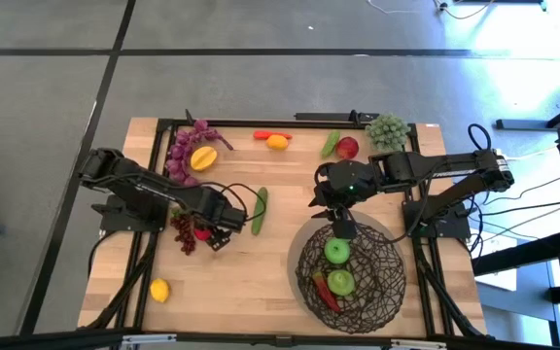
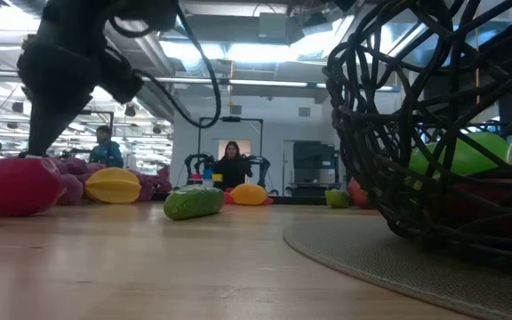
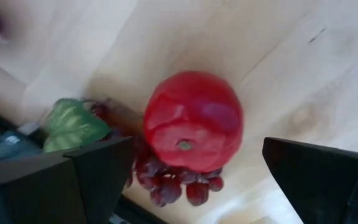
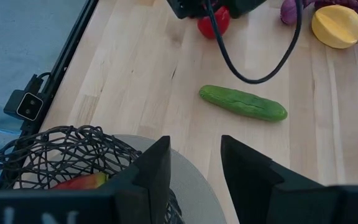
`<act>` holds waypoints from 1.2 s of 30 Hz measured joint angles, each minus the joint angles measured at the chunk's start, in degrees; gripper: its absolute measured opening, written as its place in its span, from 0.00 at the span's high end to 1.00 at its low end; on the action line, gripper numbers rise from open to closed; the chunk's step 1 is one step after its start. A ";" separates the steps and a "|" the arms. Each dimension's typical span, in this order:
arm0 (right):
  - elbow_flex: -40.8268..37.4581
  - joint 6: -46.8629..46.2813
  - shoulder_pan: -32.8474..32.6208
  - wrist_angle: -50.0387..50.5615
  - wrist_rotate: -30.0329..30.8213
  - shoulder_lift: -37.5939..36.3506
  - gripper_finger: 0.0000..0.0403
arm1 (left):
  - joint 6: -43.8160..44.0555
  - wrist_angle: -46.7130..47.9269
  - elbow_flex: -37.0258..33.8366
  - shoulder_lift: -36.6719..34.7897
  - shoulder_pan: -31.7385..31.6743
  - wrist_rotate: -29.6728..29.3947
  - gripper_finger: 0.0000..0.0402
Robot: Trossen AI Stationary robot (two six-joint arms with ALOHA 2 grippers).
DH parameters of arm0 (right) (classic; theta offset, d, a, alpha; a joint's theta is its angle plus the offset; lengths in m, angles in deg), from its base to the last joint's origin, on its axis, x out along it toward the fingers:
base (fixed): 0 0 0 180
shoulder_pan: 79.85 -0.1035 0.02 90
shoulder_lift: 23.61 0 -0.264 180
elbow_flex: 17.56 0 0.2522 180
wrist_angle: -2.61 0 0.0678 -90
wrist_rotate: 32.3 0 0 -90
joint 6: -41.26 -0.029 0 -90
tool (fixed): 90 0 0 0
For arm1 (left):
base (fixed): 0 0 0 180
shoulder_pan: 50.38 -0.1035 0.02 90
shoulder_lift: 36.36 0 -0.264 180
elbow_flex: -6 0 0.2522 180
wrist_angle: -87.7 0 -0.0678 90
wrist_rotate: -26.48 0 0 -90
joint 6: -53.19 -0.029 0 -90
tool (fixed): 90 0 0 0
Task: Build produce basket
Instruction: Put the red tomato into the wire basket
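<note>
A red apple point(image 3: 191, 121) lies on the wooden table against a bunch of red grapes point(image 3: 173, 183) with a green leaf point(image 3: 73, 124). My left gripper point(image 3: 199, 149) points down over it, open, one finger on each side of the apple, touching nothing I can see. The dark woven basket point(image 1: 382, 282) stands on a round grey mat at the near right and holds two green apples point(image 1: 336, 251) and a red chili point(image 1: 325, 294). My right gripper point(image 1: 341, 230) hangs open and empty above the basket's far rim. A green cucumber point(image 1: 259, 210) lies between the arms.
Purple grapes point(image 1: 185, 151) and a yellow star fruit point(image 1: 203, 157) lie at the far left. A carrot and a lemon point(image 1: 273, 140), a green piece point(image 1: 331, 144), a red apple point(image 1: 347, 148) and green grapes point(image 1: 387, 128) line the far edge. Another lemon point(image 1: 159, 290) sits near left.
</note>
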 joint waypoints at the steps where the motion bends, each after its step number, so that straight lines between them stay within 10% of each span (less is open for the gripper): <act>1: 0.00 0.02 0.00 0.02 0.00 0.00 0.66 | 0.00 -0.68 -0.69 0.00 0.00 0.02 0.14; 36: 0.00 0.07 0.00 0.00 0.00 0.00 0.66 | 2.26 -12.05 -9.00 0.00 0.31 -1.25 0.14</act>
